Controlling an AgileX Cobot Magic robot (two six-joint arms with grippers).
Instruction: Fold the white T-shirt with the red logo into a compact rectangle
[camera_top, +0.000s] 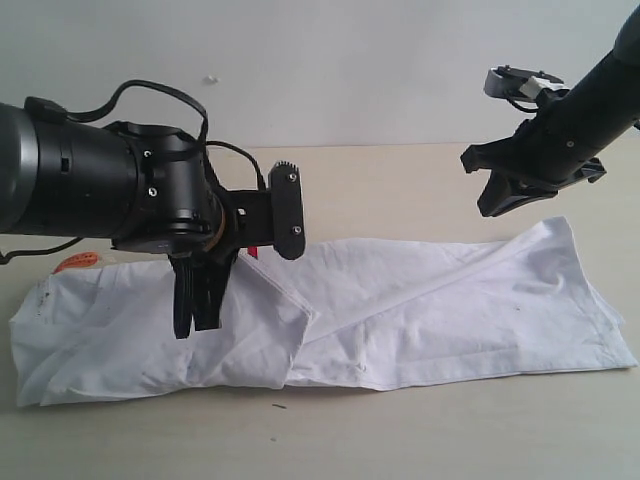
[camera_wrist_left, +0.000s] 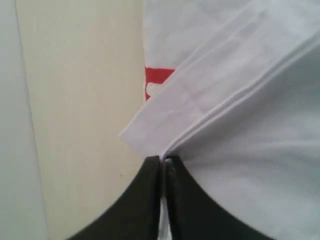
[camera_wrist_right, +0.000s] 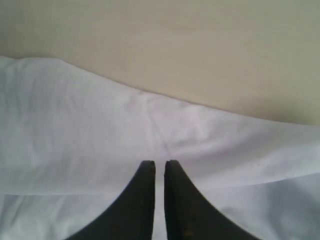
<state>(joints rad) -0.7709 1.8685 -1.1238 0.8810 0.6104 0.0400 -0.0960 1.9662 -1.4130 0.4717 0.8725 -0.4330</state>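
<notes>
White T-shirt (camera_top: 400, 310): on table (camera_top: 400, 175), folded lengthwise into a long band; red logo (camera_wrist_left: 159, 82) mostly tucked under. Left pincer (camera_top: 195, 328), right pincer (camera_top: 495, 205): clenched, seemingly empty, over cloth. Step pending: crosswise fold; requires gripping one end.

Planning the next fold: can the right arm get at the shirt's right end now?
Probably yes: the right gripper hangs above the shirt near that end, nothing lies between them, and the left gripper is over the other end.
</notes>
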